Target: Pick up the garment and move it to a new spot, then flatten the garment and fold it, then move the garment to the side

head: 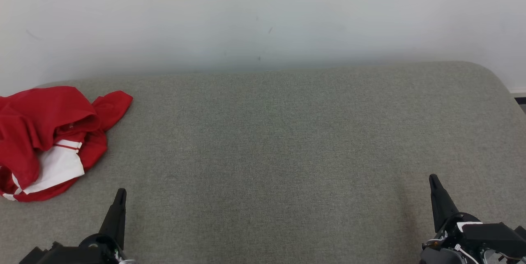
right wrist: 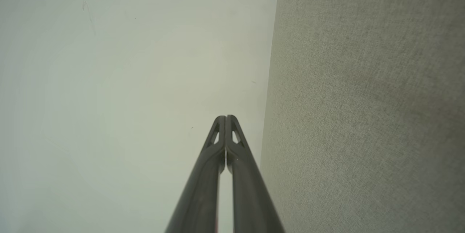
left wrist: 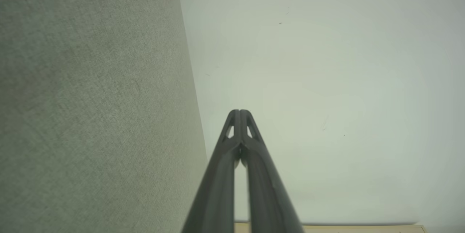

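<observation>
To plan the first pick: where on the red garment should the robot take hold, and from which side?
Probably the raised, bunched fold at the far side of the red garment, taken from above with the left gripper, which is nearest. The heap stands highest there, so the fingers, now shut, could open and pinch cloth without scraping the grey cushion.

Soft, even, bright light, faint shadows, no glare; the wrist views look hazy with mild edge stretching.
</observation>
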Controlling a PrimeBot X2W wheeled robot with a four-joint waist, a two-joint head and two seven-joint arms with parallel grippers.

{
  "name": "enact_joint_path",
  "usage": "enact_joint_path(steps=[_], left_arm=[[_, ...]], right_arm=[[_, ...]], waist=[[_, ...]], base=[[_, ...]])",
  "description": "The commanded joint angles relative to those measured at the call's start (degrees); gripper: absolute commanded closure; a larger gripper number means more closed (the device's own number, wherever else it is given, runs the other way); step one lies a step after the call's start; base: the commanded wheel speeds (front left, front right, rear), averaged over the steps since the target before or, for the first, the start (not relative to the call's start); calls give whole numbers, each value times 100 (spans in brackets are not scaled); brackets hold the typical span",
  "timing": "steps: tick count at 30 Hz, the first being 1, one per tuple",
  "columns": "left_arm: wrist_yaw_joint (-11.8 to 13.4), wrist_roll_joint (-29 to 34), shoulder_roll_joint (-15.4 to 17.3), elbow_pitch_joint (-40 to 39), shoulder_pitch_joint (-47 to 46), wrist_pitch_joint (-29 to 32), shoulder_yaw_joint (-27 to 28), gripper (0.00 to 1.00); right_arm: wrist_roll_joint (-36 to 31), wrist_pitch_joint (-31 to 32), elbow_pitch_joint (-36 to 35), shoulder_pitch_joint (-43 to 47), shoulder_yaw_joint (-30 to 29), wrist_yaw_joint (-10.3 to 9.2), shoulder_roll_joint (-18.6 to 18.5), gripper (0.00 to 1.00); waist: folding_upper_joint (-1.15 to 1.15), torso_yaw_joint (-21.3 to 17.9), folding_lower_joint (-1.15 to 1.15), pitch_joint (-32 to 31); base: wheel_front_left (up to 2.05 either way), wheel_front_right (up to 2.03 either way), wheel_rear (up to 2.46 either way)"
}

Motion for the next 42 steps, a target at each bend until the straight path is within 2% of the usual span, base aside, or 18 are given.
enact_joint_path(steps=[1, 24, 25, 36, 42], left_arm=[[6, -26, -6, 7, -58, 15, 13, 100], [6, -27, -6, 7, -58, 15, 13, 100], [0, 0, -1, 8, 3, 0, -1, 0], [0, 119, -26, 42, 149, -205, -114, 0], [1, 560, -22, -71, 159, -397, -85, 0]], right_arm=[[11, 13, -11, -40, -4, -12, 10, 100], [12, 13, -11, -40, -3, -12, 10, 100], [0, -1, 11, 3, 1, 0, 1, 0], [-202, -206, 62, 157, 149, -1, 13, 0], [-777, -398, -59, 178, 248, -1, 8, 0]], waist=[[0, 0, 0, 0], [0, 0, 0, 0], [0, 0, 0, 0], [0, 9, 0, 3], [0, 20, 0, 5]], base=[[0, 0, 0], [0, 0, 0], [0, 0, 0], [0, 0, 0], [0, 0, 0]])
